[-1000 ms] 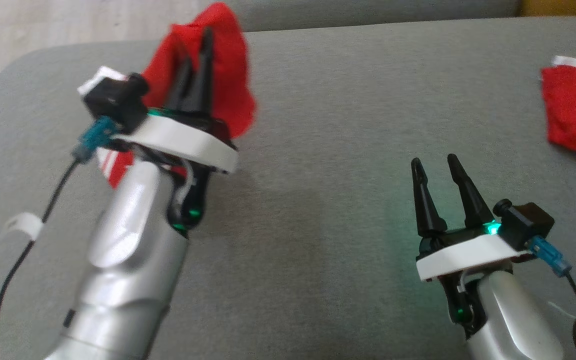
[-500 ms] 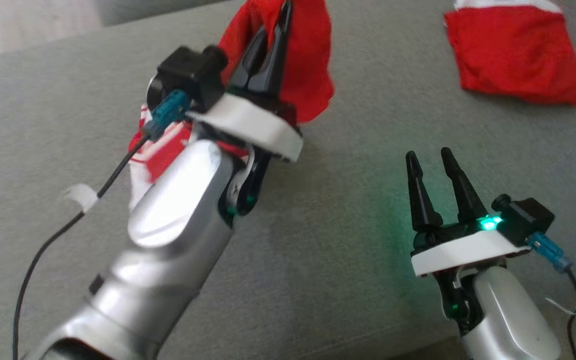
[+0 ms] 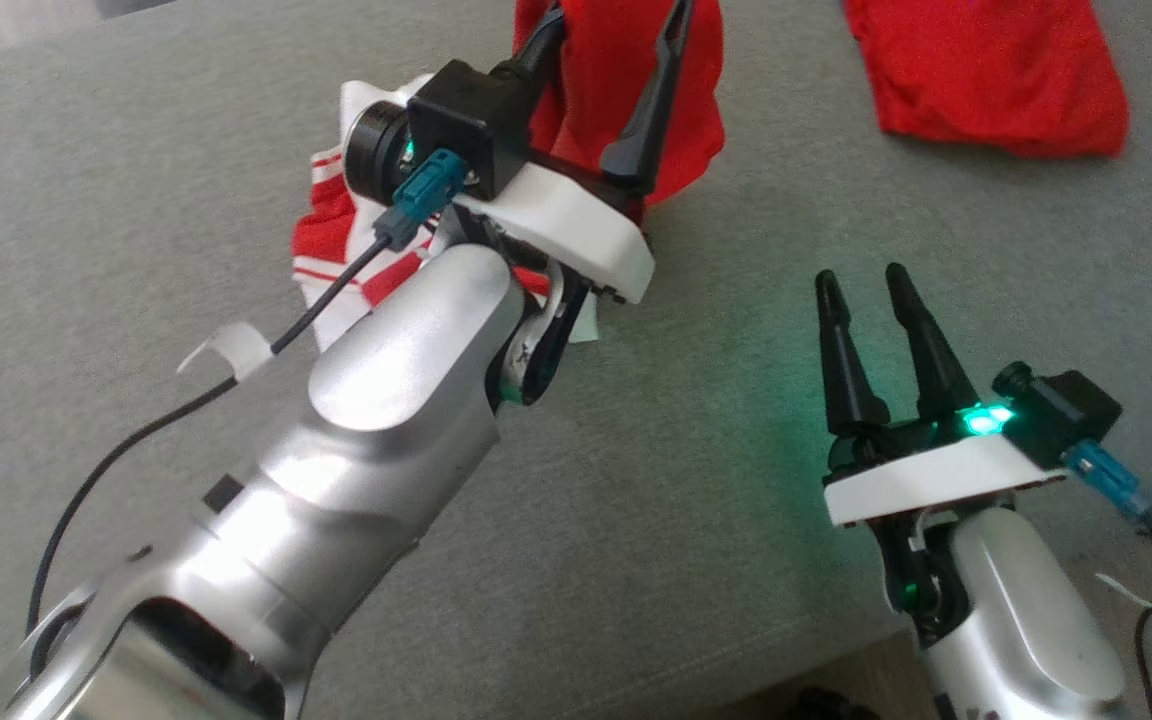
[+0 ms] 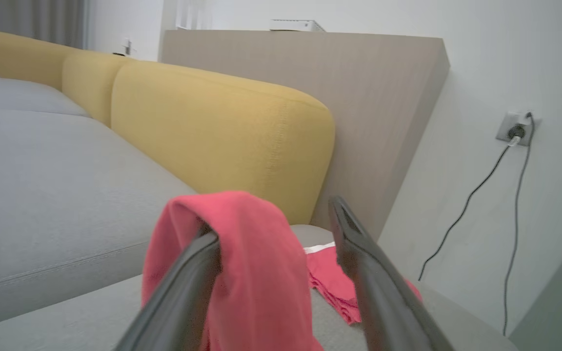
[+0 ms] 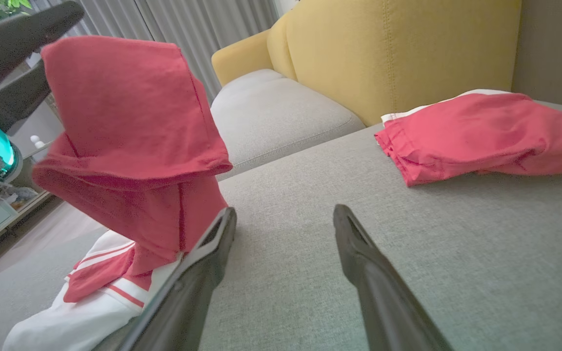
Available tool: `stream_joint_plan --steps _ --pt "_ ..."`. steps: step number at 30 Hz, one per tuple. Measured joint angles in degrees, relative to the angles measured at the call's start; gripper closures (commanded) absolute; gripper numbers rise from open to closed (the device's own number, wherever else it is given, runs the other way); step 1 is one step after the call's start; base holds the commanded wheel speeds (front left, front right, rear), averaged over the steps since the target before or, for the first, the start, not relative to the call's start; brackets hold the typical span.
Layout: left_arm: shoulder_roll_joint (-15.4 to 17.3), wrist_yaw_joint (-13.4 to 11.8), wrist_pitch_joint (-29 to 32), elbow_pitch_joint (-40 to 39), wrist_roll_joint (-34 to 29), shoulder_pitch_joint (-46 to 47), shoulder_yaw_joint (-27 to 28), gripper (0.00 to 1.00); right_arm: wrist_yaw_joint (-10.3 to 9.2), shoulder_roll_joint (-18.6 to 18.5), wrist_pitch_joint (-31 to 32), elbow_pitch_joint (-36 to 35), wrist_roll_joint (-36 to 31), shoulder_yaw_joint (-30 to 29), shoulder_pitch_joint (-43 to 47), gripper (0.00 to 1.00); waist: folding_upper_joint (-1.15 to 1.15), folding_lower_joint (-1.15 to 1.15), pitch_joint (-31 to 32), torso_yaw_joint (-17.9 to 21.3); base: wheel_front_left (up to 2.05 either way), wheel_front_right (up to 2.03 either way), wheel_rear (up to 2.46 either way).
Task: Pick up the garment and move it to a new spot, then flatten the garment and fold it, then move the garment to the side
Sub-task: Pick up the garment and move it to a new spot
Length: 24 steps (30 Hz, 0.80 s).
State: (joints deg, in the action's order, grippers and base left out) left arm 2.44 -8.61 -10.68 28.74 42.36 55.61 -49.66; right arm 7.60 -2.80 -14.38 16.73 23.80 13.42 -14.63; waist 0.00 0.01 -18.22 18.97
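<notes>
In front of me is a wide grey fabric sofa cushion [image 3: 656, 420], flat and softly textured. On its left part lies the lower end of a red and white striped cloth garment [image 3: 328, 232], bunched, while its upper part is lifted off the surface. Farther away on my right, a folded red cloth garment [image 3: 986, 75] lies flat on the same cushion, near the yellow fabric backrest [image 5: 398, 53].

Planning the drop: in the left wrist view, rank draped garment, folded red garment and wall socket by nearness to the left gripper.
1. Draped garment, hanging on the left gripper itself.
2. Folded red garment, lying ahead, lower middle.
3. Wall socket, farthest, upper right.
</notes>
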Motion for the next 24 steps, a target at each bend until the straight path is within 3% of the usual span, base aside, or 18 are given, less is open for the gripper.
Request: stream_joint_plan --steps 3,9,14,24 --pt "0.0 0.1 -1.6 2.4 0.1 0.1 -0.3 0.00 0.00 0.0 0.0 -0.1 -0.2 -1.0 0.0 0.00 0.00 -0.01 0.4 -1.6 0.00 0.00 0.00" --pt "0.0 3.3 -1.6 5.0 1.7 0.4 -3.9 0.00 0.00 0.0 0.0 0.5 -2.6 -2.9 0.0 0.00 0.00 -0.01 2.3 -6.8 0.00 0.00 0.00" --pt "0.0 5.7 2.5 6.0 3.9 0.1 -8.8 0.00 0.00 0.0 0.0 0.9 -2.7 -2.7 0.0 0.00 0.00 -0.02 5.5 -10.2 0.00 0.00 0.00" --pt "1.1 7.1 6.6 12.9 2.4 -3.7 -15.9 0.00 0.00 0.0 0.0 1.1 -2.1 -2.8 0.2 0.00 0.00 -0.02 9.3 -13.8 0.00 0.00 0.00"
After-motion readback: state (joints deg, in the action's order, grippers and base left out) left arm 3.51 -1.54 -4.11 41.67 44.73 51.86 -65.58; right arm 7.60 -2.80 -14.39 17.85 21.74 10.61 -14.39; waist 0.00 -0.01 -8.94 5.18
